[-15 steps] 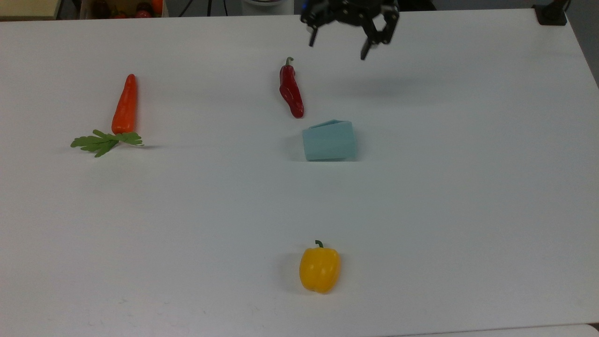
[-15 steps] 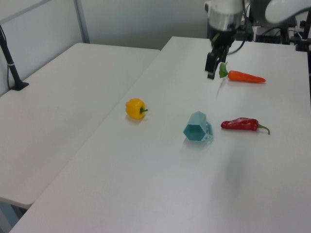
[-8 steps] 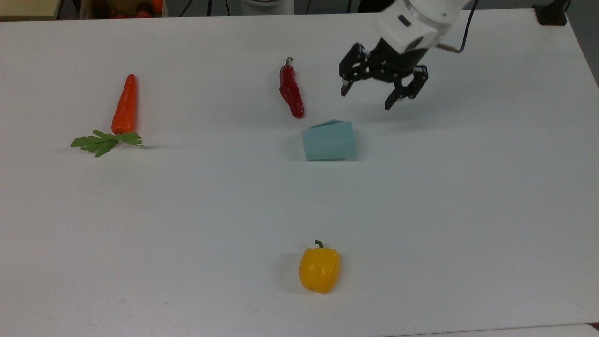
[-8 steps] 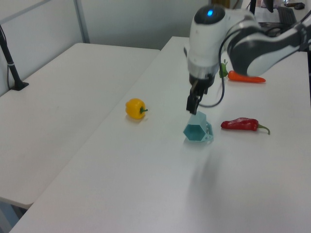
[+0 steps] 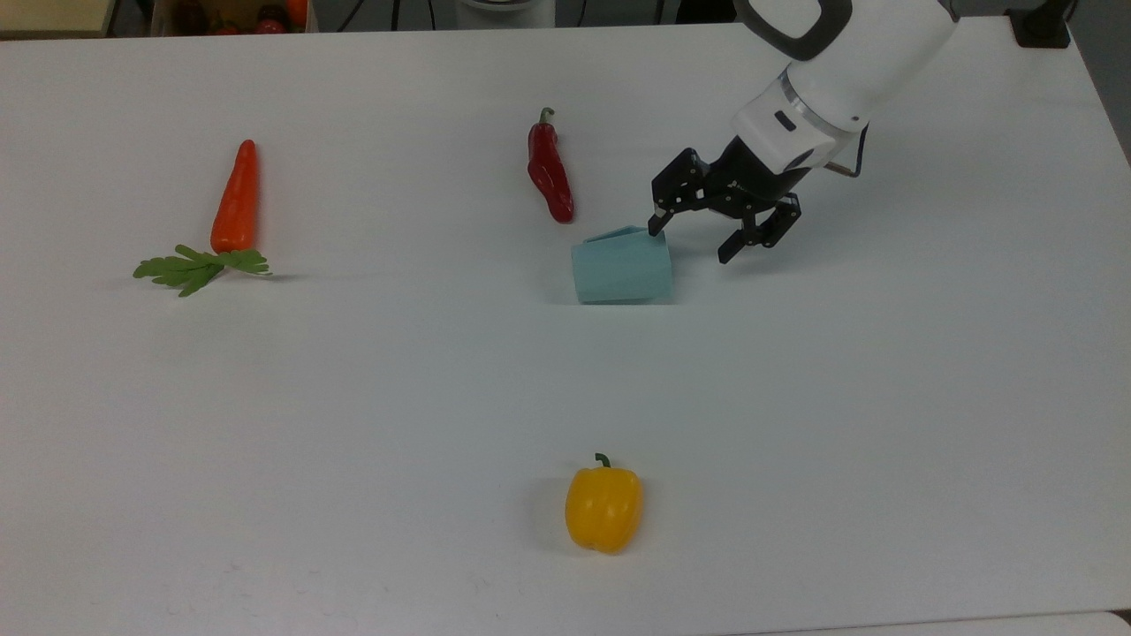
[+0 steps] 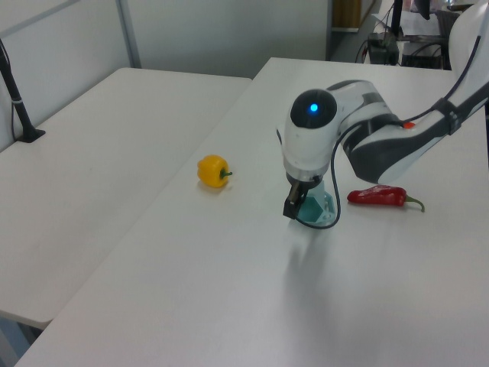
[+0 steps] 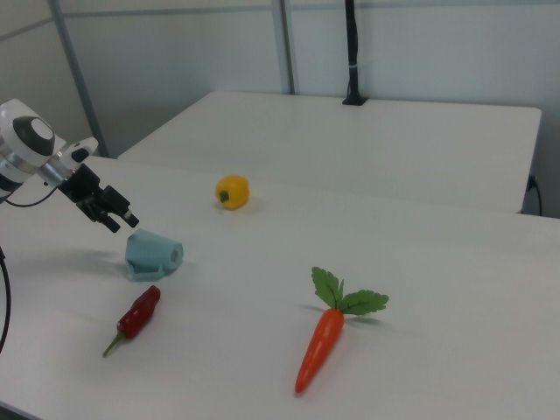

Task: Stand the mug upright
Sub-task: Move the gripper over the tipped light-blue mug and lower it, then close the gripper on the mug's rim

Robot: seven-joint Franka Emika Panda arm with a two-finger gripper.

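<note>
Since a second before, the arm had swung down from the far edge and brought its gripper (image 5: 690, 245) low beside the mug, while nothing else on the tabletop (image 5: 353, 397) had shifted. That tabletop, broad and white, carried everything, and the white arm (image 5: 839, 62) reached in from the top view's upper right, its black gripper (image 7: 114, 218) angled down toward the top view's left. The fingers (image 5: 656, 224) stood spread apart with nothing between them; in the top view one fingertip sat at the mug's upper right corner and the other hung just off to the top view's right of it, though whether the first one touched the mug I could not tell. In the left view the arm's rounded wrist (image 6: 312, 138), with a blue light on it, stood in front of the mug and hid part of it. The carrot (image 5: 236, 200), orange with green leaves, lay well apart on the top view's left. The mug (image 5: 621, 266), pale teal and faceted, lay on its side near the middle of the tabletop, its open hexagonal mouth turned toward the top view's right (image 7: 151, 254). The yellow bell pepper (image 5: 603, 508) sat by itself toward the near edge in the top view. The red chili pepper (image 5: 549, 170) lay just up and to the top view's left of the mug, apart from it.
</note>
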